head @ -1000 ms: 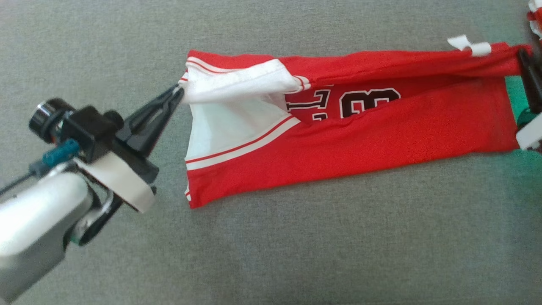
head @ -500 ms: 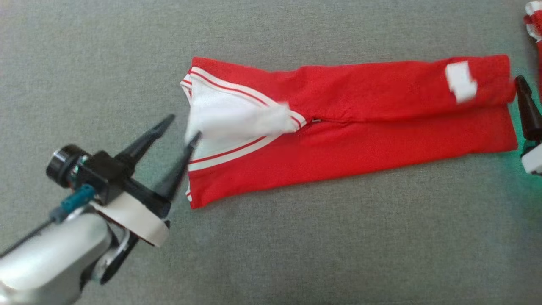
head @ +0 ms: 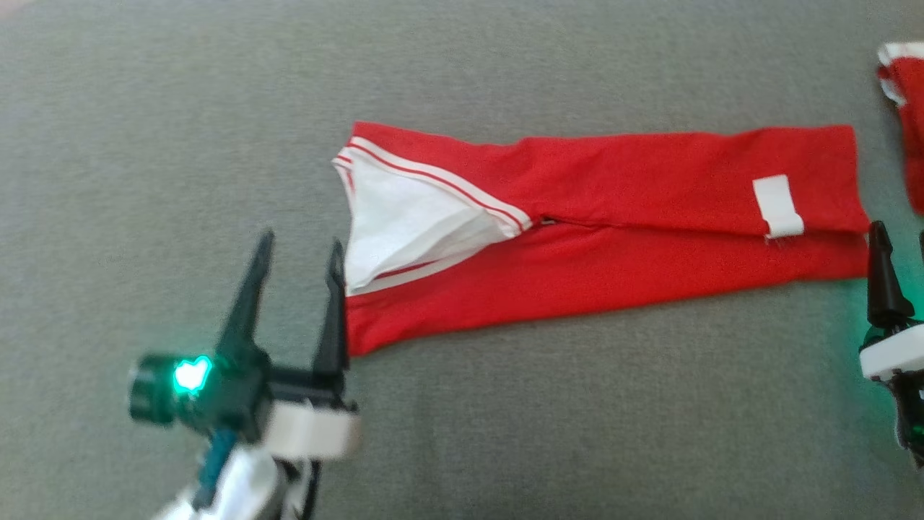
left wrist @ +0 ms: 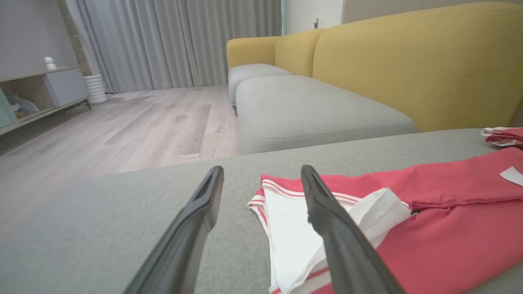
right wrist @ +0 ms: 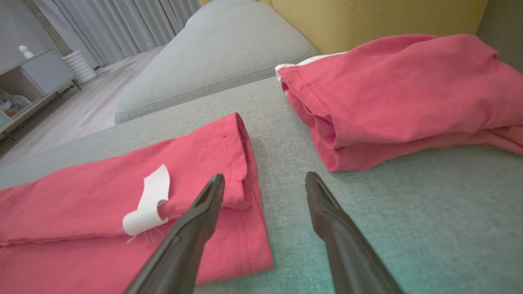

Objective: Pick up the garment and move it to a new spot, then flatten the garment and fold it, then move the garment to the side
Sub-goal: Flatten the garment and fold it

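Picture edge cuts right claw (head: 900, 232), one finger barely showing; second red garment (head: 908, 101) cropped likewise. Blur over left claw (head: 302, 240) housing.

garment (head: 650, 173) on cushion (head: 505, 404); perhaps another cloth (head: 906, 108) rightward

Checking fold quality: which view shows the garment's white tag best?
Right wrist view: the white tag is close and sharp, curling off the red garment. Head view shows it small; left wrist view catches a corner at the frame edge.
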Tool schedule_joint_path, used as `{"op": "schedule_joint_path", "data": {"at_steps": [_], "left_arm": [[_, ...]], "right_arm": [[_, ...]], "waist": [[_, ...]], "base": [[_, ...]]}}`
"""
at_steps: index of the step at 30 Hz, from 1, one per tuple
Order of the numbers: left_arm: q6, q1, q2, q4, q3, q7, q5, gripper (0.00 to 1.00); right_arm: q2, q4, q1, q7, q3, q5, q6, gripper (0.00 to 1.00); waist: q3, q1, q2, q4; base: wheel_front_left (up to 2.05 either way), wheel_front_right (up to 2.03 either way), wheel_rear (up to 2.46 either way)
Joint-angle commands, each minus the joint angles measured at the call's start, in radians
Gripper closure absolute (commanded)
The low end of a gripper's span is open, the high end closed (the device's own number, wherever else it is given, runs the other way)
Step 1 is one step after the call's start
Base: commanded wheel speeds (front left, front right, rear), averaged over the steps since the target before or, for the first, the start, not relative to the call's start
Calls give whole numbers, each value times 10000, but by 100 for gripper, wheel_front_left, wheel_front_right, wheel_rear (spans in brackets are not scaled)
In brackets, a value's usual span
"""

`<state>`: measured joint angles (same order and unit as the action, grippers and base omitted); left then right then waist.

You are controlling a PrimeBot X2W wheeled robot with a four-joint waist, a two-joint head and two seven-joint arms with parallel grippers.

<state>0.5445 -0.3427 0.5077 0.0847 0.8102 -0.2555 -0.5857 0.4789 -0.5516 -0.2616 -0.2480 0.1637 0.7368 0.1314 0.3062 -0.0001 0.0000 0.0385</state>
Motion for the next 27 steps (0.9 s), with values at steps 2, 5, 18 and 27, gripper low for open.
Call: {"op": "schedule_joint_path", "data": {"at_steps": [2, 5, 18, 27], "left_arm": [[-181, 672, -534, 269, -1073, -61, 1137, 0], [-563, 1368, -1255, 244, -1613, -61, 1876, 0], [-2216, 2696, -2879, -17, -3412, -62, 3505, 0], [-3179, 3170, -3450, -168, -4382, -62, 4222, 0]], "right_arm": [[-16, -101, -57, -46, -316, -280, -7, 0], [-111, -625, -333, 306, -648, -510, -7, 0], [-455, -1964, -171, 1970, -980, -445, -7, 100], [994, -662, -351, 1941, -1425, -548, -7, 100]], "waist": [[-301, 1, 0, 421], [-463, 1, 0, 766], [-834, 1, 0, 1591], [-1110, 1, 0, 930]], "base": [[0, 0, 0], [0, 0, 0], [0, 0, 0], [0, 0, 0]]}}
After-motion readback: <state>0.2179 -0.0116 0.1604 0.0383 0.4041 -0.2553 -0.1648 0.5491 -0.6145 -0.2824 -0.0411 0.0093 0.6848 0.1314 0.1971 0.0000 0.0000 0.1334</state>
